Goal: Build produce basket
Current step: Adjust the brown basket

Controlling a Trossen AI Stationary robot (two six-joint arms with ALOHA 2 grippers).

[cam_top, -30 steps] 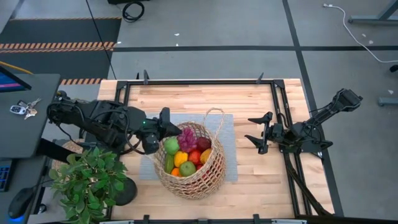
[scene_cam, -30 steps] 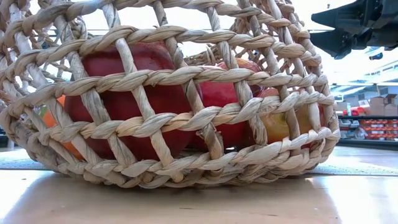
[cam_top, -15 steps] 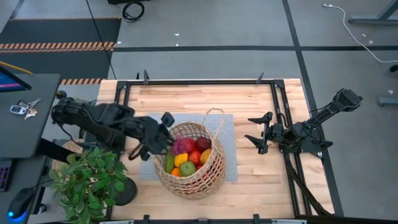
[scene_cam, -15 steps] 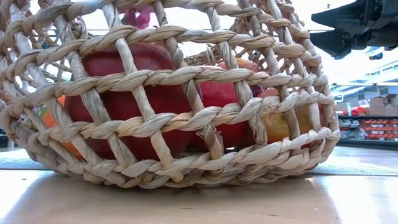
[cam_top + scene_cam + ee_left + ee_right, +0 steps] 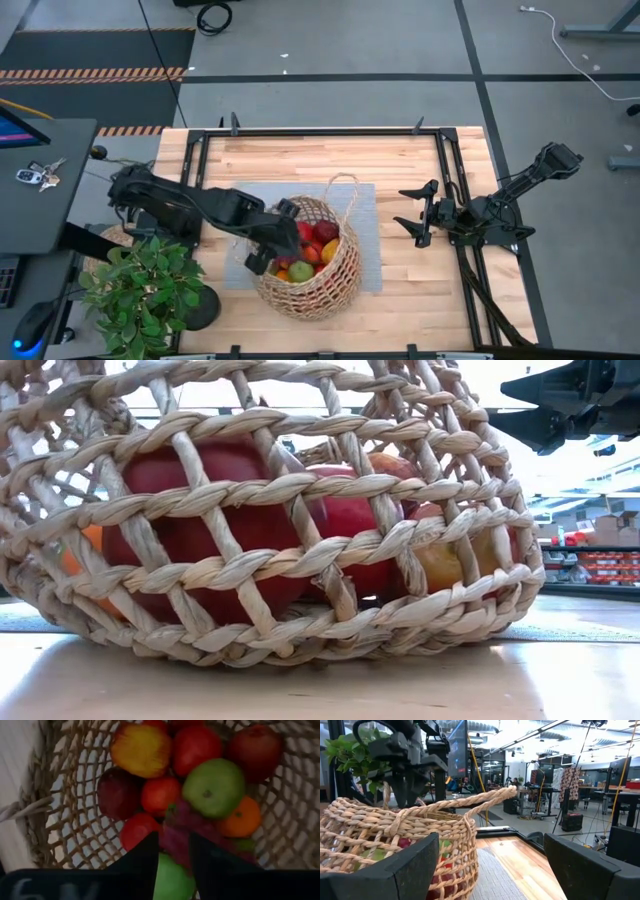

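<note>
The tan wicker basket [image 5: 318, 285] stands on a grey mat [image 5: 366, 225] in the middle of the table. It holds red apples, a green apple [image 5: 215, 787], an orange [image 5: 243, 818] and a yellow-red pepper [image 5: 141, 750]. My left gripper [image 5: 282, 238] reaches down into the basket from its left rim, opening over the purple grapes [image 5: 176, 831]. My right gripper [image 5: 408, 208] waits open and empty to the right of the basket. It also shows in the low view [image 5: 560, 405]. My left gripper has let go of the bunch of purple grapes [image 5: 175, 840]. The fingers come from above and point down into the basket. The grapes are just below the fingers, by a green fruit [image 5: 172, 882] and the other produce. I cannot tell whether they touch it.
A potted green plant [image 5: 140, 290] stands at the table's near left corner, next to my left arm. One loop handle [image 5: 345, 185] of the basket stands up at its far side. Bare wood lies to the right of the mat and along the far edge.
My left gripper has gone toward the table's near edge and down over the basket's left rim. It has tipped to point downward and carried the grapes inside. The basket's near wall has shifted and leaned a little in the low view.
</note>
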